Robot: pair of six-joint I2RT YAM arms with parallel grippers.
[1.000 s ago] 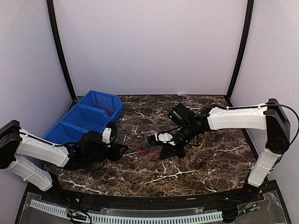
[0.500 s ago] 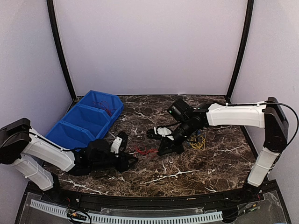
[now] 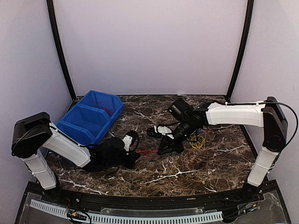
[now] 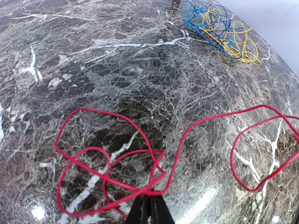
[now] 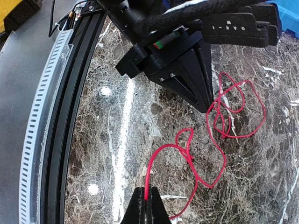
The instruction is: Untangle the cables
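Observation:
The red cable (image 4: 100,179) lies in loose loops on the marble table. My left gripper (image 4: 149,201) is shut on it where several strands cross. My right gripper (image 5: 148,196) is shut on another stretch of the red cable (image 5: 211,139), which rises from between its tips. In the top view the left gripper (image 3: 136,154) and right gripper (image 3: 160,151) face each other low over the table, the red cable (image 3: 147,151) between them. A blue and yellow cable tangle (image 4: 219,28) (image 3: 200,142) lies apart, behind the right arm.
A blue three-compartment bin (image 3: 74,124) stands at the left; its far compartment holds another red wire (image 3: 103,107). The black rail (image 5: 56,130) and slotted strip run along the table's near edge. Purple walls enclose the table.
My left arm has swung right along the table to the red cable, and its jaws, open before, have shut on it. The right arm barely moved, still gripping.

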